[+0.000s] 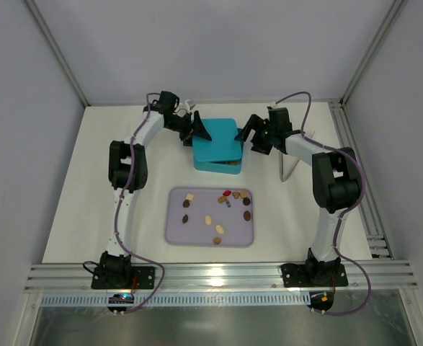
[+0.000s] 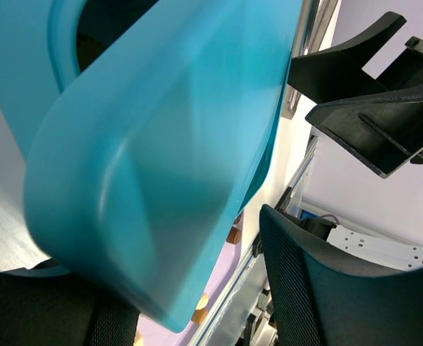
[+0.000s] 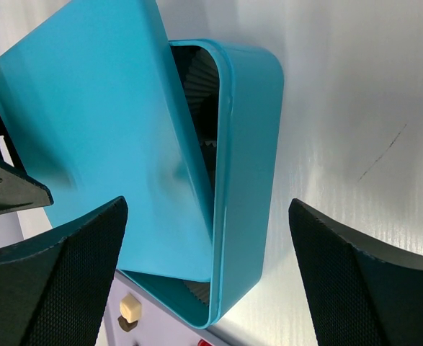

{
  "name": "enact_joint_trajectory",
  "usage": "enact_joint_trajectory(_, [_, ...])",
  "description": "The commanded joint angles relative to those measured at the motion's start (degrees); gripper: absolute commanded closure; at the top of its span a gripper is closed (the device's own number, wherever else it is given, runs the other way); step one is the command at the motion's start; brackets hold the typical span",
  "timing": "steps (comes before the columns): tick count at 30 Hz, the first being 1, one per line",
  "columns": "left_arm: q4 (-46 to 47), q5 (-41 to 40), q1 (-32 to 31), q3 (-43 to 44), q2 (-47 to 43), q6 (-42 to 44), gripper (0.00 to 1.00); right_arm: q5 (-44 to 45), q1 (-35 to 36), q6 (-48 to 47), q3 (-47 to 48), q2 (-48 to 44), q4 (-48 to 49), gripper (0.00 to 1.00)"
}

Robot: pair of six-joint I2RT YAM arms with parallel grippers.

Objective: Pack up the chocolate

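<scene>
The lid [image 1: 215,134] sits askew on the teal box [image 1: 218,165] near the far edge of the counter [image 1: 88,216], apparently to bare its paper cups [image 3: 197,79]; the left claw [image 1: 200,131] is at the lid's corner, grip impossible to tell, the right claw [image 1: 246,136] is spread wide alongside, and the chocolate [image 1: 218,229] lies unpacked on the lilac tray [image 1: 172,238] mid-counter.

- Cannot see most of the box [image 3: 251,137] inside, covered by the lid [image 3: 96,122].
- Blurred and cut off in the left wrist view, same lid.
- Too small from above to tell the chocolate [image 1: 208,220] shapes.
- Cannot tell whether left end effector [image 1: 199,130] touches lid.
</scene>
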Motion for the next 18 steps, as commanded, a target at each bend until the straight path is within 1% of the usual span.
enact_joint_trajectory(1, [-0.98, -1.25, 1.5, -1.11, -4.28, 1.67, 0.39, 0.33, 0.34, -1.02, 0.81, -0.11, 1.83, 0.08])
enact_joint_trajectory(18, [0.34, -1.25, 3.17, -6.12, -9.73, 2.02, 0.37, 0.24, 0.78, -1.11, 0.73, -0.11, 1.92, 0.09])
